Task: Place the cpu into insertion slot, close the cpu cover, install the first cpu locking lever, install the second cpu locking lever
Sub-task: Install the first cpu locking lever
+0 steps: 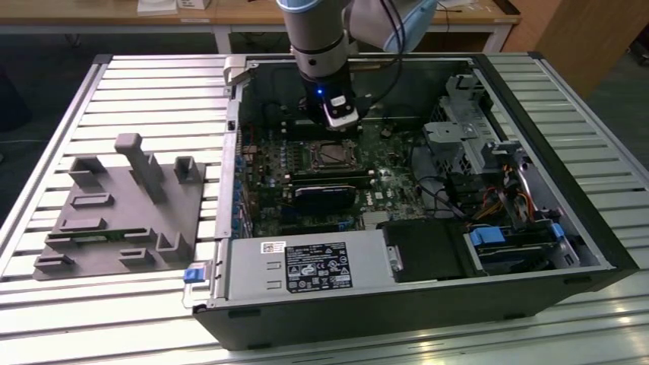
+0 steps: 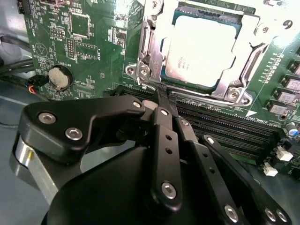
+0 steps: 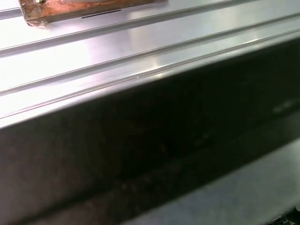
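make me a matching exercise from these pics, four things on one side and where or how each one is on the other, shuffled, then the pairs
Things
1. cpu
2. cpu cover
3. gripper
4. grey fixture block

Place or state
A. lies on the slatted table outside the computer case, on the exterior view's left
B. closed down as a metal frame around the chip
C. sits in the insertion slot, silvery top showing through the window
D. fingers together, tips at the socket's edge beside the memory slots

Pairs: 1-C, 2-B, 3-D, 4-A
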Controlling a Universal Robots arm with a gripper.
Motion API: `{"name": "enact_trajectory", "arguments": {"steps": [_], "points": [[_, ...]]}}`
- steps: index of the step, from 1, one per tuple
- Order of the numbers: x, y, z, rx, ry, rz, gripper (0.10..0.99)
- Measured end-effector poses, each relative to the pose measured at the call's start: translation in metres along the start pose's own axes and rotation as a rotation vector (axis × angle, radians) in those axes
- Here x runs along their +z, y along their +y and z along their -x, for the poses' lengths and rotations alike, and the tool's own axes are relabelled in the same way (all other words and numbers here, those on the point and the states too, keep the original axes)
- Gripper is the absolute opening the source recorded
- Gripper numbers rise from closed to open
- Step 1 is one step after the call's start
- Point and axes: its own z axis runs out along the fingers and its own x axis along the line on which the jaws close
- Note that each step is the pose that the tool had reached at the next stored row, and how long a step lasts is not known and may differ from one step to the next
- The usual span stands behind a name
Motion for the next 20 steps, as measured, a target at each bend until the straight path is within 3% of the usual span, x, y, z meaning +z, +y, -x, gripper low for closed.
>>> {"name": "enact_trajectory", "arguments": {"steps": [5, 16, 20], "points": [[-0.0014, 0.0006, 0.0004, 0.001, 0.0014, 0.007, 0.106], [-0.0217, 0.0042, 0.0042, 0.001, 0.0017, 0.005, 0.106], [-0.0226, 0.0044, 0.0044, 0.001, 0.0016, 0.005, 0.106]]}}
